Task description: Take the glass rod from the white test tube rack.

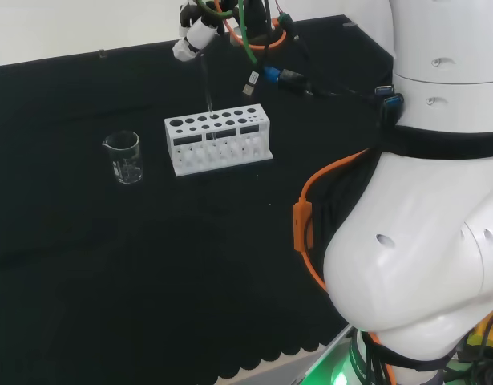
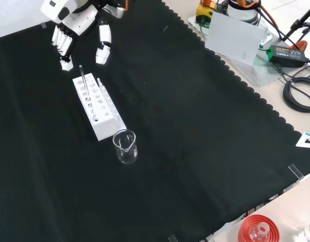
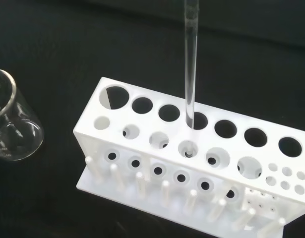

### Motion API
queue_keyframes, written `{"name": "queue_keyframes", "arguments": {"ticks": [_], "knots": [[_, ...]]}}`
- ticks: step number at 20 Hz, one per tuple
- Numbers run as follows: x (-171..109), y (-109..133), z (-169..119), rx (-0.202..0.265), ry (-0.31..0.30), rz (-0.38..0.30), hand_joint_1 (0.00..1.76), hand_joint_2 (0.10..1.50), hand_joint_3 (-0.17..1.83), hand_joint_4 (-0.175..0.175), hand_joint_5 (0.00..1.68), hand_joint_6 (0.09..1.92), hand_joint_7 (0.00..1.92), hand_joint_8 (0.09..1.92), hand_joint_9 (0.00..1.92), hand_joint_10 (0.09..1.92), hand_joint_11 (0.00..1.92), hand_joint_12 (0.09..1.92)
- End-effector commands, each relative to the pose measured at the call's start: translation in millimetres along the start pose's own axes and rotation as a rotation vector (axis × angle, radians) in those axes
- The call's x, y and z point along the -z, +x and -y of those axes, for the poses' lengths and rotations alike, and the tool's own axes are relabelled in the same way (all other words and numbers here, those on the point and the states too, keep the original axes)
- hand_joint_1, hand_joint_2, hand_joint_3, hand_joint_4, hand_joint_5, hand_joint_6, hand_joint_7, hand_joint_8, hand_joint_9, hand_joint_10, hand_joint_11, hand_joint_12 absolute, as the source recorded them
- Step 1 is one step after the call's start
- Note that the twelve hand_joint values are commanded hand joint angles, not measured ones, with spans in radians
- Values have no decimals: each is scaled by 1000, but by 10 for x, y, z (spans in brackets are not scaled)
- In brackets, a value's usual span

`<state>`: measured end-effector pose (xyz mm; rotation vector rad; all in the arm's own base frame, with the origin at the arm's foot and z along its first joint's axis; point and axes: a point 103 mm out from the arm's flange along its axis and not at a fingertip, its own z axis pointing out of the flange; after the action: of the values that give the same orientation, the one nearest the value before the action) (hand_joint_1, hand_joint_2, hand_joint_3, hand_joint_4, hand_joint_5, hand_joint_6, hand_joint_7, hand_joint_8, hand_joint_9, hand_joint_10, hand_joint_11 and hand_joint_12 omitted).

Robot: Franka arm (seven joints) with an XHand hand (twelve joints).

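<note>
One white test tube rack [image 2: 97, 108] on black cloth [image 2: 195, 126], near a clear glass beaker [image 2: 125, 146]. Above the rack's far end in the front view, hand [image 2: 69, 30] with fingers straight, touching nothing. Upright in a rack hole, glass rod [image 3: 191, 74].

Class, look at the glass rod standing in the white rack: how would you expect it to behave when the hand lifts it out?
The glass rod is thin, straight and clear, so probably stiff but breakable. Its smooth round surface may slip between the fingers of the hand open above it. It stands upright through a hole in the rack, so a sideways pull might bind it or tip the rack; lifting straight up seems safest.
</note>
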<state>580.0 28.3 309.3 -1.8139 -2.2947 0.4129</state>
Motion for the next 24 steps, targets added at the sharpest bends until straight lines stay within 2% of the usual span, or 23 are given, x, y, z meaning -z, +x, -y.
{"name": "queue_keyframes", "arguments": {"ticks": [1,6,16,24], "knots": [[-96,-91,-33,2,16,-10,500,760,425,7,345,610,466,769,585,851,518,1376],[-156,-102,-55,3,31,-1,495,761,421,7,347,610,465,770,590,855,526,1379],[-359,-93,-182,16,72,-15,515,771,404,1,366,615,484,778,693,817,659,1322],[-451,-103,-257,25,81,-6,619,798,408,-19,458,771,555,765,874,716,864,1218]]}}
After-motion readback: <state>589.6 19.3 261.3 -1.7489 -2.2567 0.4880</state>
